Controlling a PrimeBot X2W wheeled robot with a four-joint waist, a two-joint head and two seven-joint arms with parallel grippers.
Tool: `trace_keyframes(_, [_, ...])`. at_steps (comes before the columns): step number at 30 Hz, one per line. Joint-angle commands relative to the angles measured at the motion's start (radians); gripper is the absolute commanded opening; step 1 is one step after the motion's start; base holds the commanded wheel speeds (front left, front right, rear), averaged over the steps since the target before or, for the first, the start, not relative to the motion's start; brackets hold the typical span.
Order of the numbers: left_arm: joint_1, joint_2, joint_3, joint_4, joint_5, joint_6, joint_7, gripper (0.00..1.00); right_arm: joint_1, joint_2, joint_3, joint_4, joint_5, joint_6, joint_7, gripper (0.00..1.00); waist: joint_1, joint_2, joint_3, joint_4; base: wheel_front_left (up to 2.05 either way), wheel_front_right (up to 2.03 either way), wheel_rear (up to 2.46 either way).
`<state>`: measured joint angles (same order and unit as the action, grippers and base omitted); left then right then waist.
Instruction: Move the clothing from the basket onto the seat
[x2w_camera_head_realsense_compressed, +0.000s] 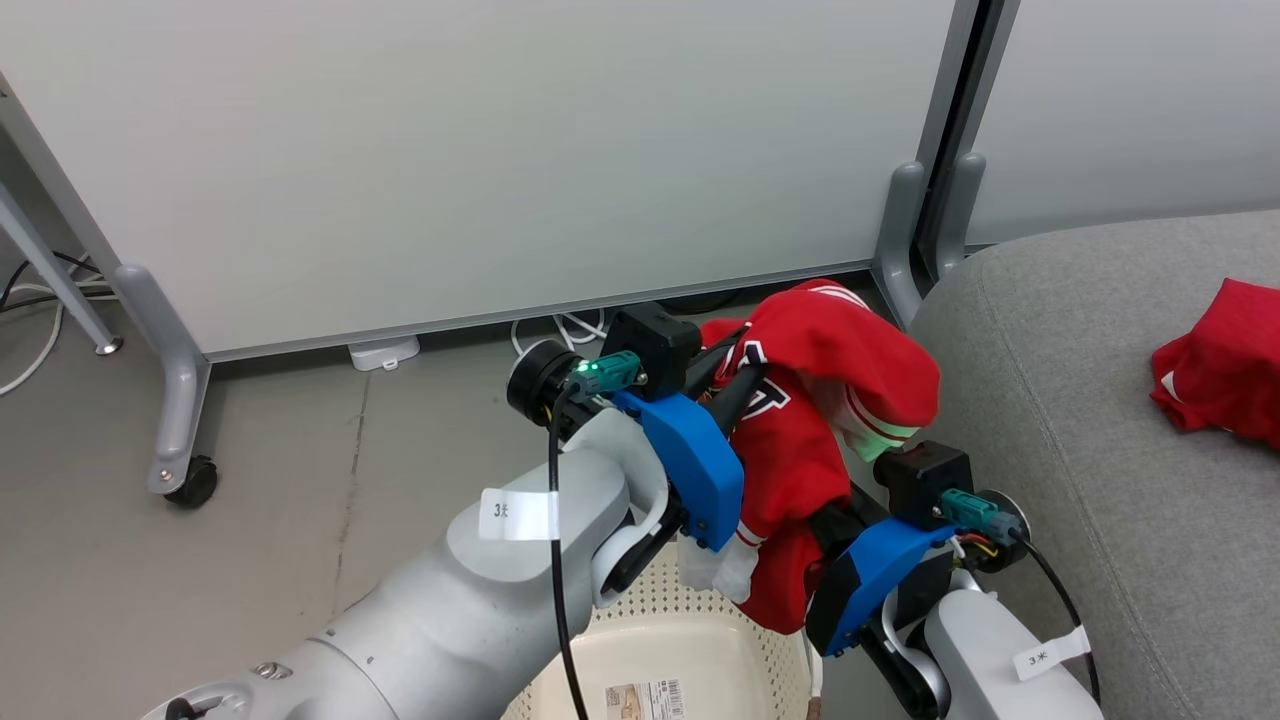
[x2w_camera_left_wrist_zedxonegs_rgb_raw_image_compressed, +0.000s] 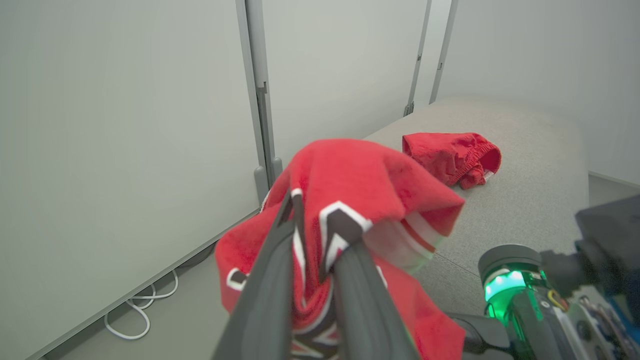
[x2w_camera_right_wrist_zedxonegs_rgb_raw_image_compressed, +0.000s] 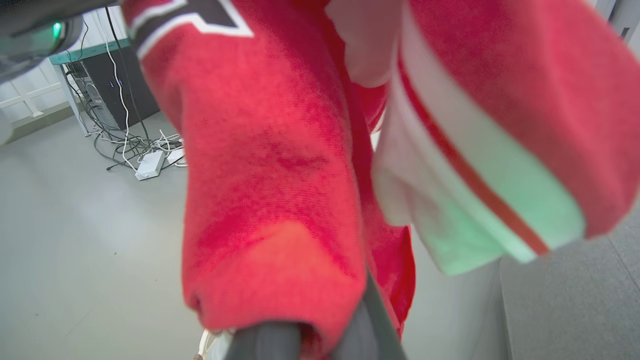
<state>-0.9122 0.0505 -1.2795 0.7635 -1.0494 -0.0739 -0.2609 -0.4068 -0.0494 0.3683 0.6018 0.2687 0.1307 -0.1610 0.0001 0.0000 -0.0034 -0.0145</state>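
The red jersey (x2w_camera_head_realsense_compressed: 810, 400) is hanging above the basket (x2w_camera_head_realsense_compressed: 690, 630), just beside the rounded edge of the seat (x2w_camera_head_realsense_compressed: 1100, 450). The left gripper (x2w_camera_left_wrist_zedxonegs_rgb_raw_image_compressed: 312, 225) is holding its upper folds, and its fingers (x2w_camera_left_wrist_zedxonegs_rgb_raw_image_compressed: 272, 280) are pinching the fabric at the black-and-white number. The right gripper (x2w_camera_right_wrist_zedxonegs_rgb_raw_image_compressed: 320, 340) is gripping the lower hem, its fingers pressing nearly together with cloth bunching over them. The plain red garment (x2w_camera_head_realsense_compressed: 1225, 365) is lying crumpled on the seat, well apart from the jersey. White partition panels (x2w_camera_head_realsense_compressed: 500, 150) are standing behind, with cables (x2w_camera_head_realsense_compressed: 565, 328) trailing on the grey floor (x2w_camera_head_realsense_compressed: 300, 480).
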Motion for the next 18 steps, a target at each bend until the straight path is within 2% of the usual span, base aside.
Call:
trace_keyframes(1, [0.005, 0.0, -0.003, 0.001, -0.006, 0.002, -0.006, 1.0, -0.014, -0.002, 0.001, 0.003, 0.004, 0.0, -0.009, 0.0, -0.0001, 0.0, 0.0, 0.0, 0.0, 0.0, 0.0])
trace_keyframes(7, [-0.001, 0.0, 0.002, -0.005, 0.004, 0.004, -0.006, 1.0, -0.02, -0.002, 0.002, 0.007, 0.006, 0.0, -0.011, 0.0, -0.0001, 0.0, 0.0, 0.001, 0.0, 0.0, 0.0])
trace_keyframes(10, [0.009, 0.0, 0.045, -0.025, 0.027, 0.014, -0.006, 1.0, -0.018, -0.002, 0.001, 0.006, 0.004, 0.0, -0.013, 0.0, -0.0001, 0.0, 0.001, 0.002, 0.0, 0.0, 0.0])
trace_keyframes(14, [0.06, 0.0, 0.122, -0.051, 0.091, 0.003, -0.006, 1.0, -0.016, -0.002, -0.009, 0.003, -0.005, 0.0, -0.015, 0.0, -0.0001, 0.0, 0.003, 0.005, 0.0, 0.0, 0.0])
trace_keyframes(18, [0.139, 0.008, 0.221, -0.1, 0.196, -0.007, -0.006, 1.0, -0.005, -0.002, -0.028, -0.005, -0.013, 0.0, -0.019, 0.0, -0.0001, 0.0, 0.007, 0.014, 0.0, 0.0, 0.0])
